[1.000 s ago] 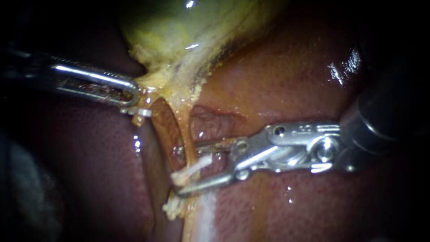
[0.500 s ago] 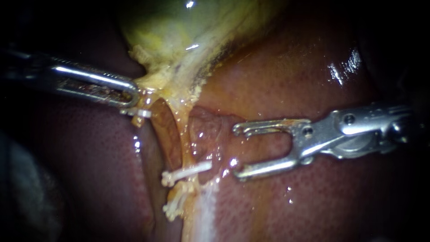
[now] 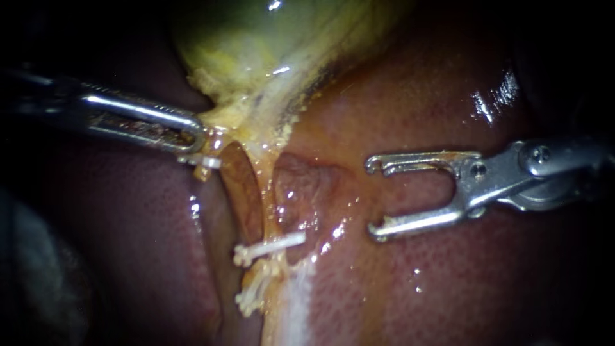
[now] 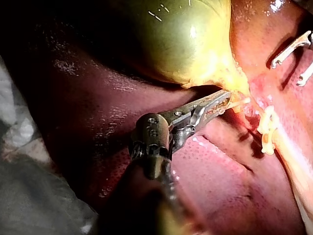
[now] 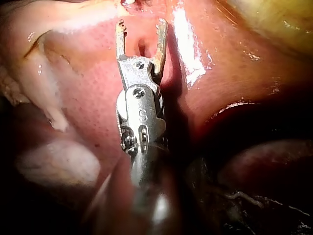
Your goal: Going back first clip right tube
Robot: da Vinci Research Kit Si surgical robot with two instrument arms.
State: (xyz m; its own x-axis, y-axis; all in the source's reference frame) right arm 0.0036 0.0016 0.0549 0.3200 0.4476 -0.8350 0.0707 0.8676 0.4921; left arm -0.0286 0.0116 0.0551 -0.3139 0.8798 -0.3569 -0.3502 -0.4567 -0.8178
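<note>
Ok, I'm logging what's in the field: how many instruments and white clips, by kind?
Instruments: 2 (left, right)
White clips on the tube: 2 (upper, lower)
Total: 4; a white bit by the left instrument's tip may be a third clip.

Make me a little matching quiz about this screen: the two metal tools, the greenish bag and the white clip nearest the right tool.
Things:
1. left instrument
2. right instrument
3. gallbladder
4. clip nearest the right instrument

States:
A. jaws open, empty, over the liver
B. clamped across the tube
C. jaws shut on the gallbladder's narrow end
D. greenish-yellow, glossy

Pairs: 1-C, 2-A, 3-D, 4-B.
</note>
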